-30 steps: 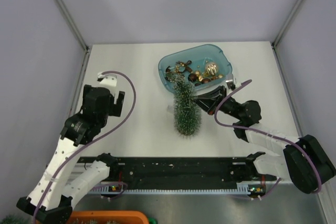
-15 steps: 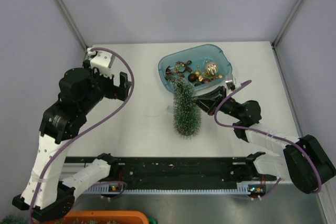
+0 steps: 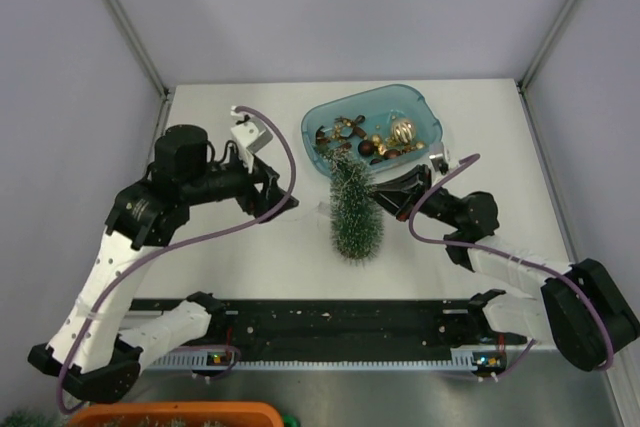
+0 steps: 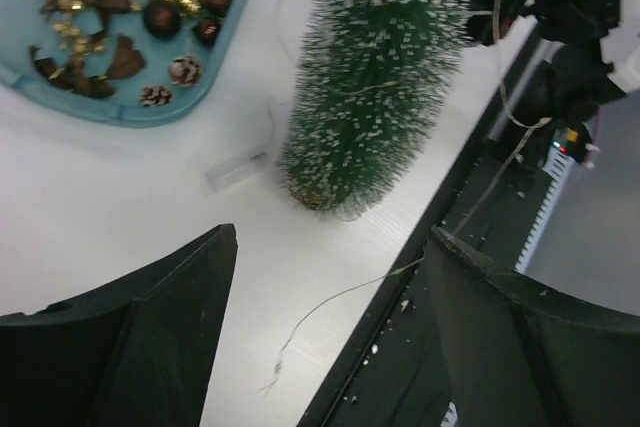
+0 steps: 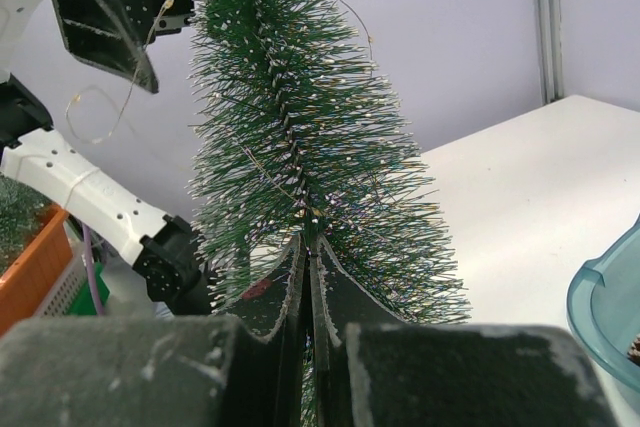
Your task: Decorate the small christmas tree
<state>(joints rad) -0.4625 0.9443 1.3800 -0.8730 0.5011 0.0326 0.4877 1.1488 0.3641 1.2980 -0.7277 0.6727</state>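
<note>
1. Subject: slender, cone-shaped miniature tree point(image 3: 355, 215) of dark green bristles with frosted whitish tips. It stands upright on its small round brown base on the white desk point(image 3: 250, 257).
2. Translucent blue oval tray point(image 3: 425, 107) lies just beyond the tree. From above, the tree's tip overlaps the tray's near rim. The tray holds small ornaments point(image 3: 372, 139): brown balls, pine cones and gold pieces.
3. Thin bare wire point(image 4: 350, 288) is draped over the tree's bristles and trails off on the tree's left side.
4. Small clear rectangular piece point(image 4: 237, 169) lies on the desk just beside the tree's base.
5. Right pincer point(image 3: 378, 194) is at the tree's right flank. Its fingers are pressed together, with the tips among the bristles. Whether the wire is caught between them cannot be told.
6. Left pincer point(image 3: 285, 202) is left of the tree and apart from it. Its fingers are spread wide, with nothing between them.
</note>
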